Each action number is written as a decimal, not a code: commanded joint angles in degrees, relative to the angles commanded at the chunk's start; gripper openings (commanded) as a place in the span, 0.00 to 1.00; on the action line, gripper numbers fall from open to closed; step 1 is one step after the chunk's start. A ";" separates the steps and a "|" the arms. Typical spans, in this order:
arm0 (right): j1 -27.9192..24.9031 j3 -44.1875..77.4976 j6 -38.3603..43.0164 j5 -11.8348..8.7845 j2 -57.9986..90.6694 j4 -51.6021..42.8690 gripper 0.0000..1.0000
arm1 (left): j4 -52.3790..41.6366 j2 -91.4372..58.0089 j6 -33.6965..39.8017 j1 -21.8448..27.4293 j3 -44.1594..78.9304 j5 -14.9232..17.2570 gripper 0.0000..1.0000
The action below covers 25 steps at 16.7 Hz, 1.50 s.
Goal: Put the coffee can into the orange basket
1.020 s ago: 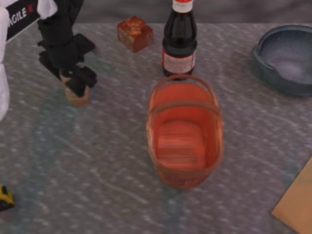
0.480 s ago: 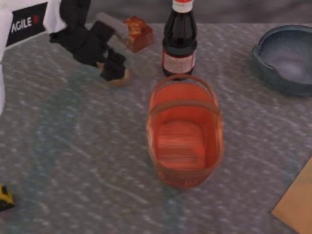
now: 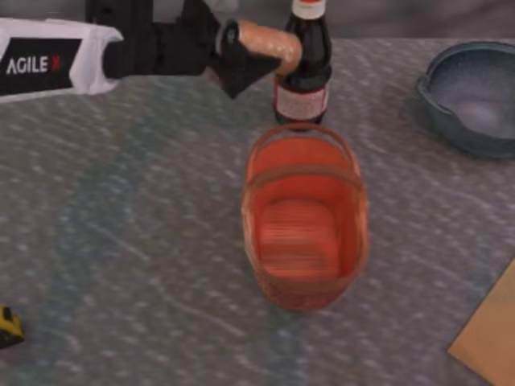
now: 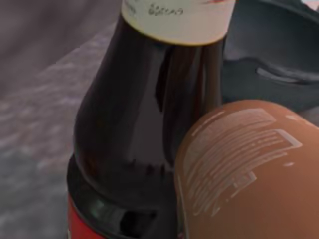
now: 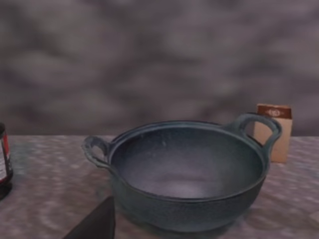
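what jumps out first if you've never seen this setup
The left pincer holds the coffee can in the air at the table's far edge, right against the dark bottle. Just nearer, mid-table, the orange basket sits empty. A blue-grey bowl stands far right.

You have one coffee can [image 3: 269, 42], one orange basket [image 3: 305, 215], one bottle [image 3: 303, 68], one blue-grey bowl [image 3: 475, 96], one small carton [image 5: 273, 130].
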<state>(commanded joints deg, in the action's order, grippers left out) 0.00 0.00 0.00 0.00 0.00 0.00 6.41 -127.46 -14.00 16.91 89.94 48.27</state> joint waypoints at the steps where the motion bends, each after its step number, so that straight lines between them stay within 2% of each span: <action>1: 0.00 0.00 0.00 0.00 0.00 0.00 1.00 | 5.82 1.61 1.66 0.37 -2.85 3.41 0.00; 5: 0.00 0.00 0.00 0.00 0.00 0.00 1.00 | 25.09 7.47 7.45 1.65 -12.96 15.30 0.00; 7: 0.00 0.00 0.00 0.00 0.00 0.00 1.00 | 31.45 9.77 9.55 2.09 -16.70 19.63 0.00; 9: 0.00 0.00 0.00 0.00 0.00 0.00 1.00 | 35.38 11.40 10.92 2.37 -19.22 22.50 0.00; 11: 0.00 0.00 0.00 0.00 0.00 0.00 1.00 | 36.87 12.08 11.47 2.48 -20.22 23.63 0.00; 17: 0.00 0.00 0.00 0.00 0.00 0.00 1.00 | 37.71 10.92 11.33 2.13 -20.23 23.63 0.00; 25: 0.00 0.00 0.00 0.00 0.00 0.00 1.00 | 55.59 -2.05 11.65 1.07 -24.34 23.79 0.00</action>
<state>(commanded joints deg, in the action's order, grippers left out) 0.00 0.00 0.00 0.00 0.00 0.00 62.00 -129.52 -2.34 17.98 65.60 72.06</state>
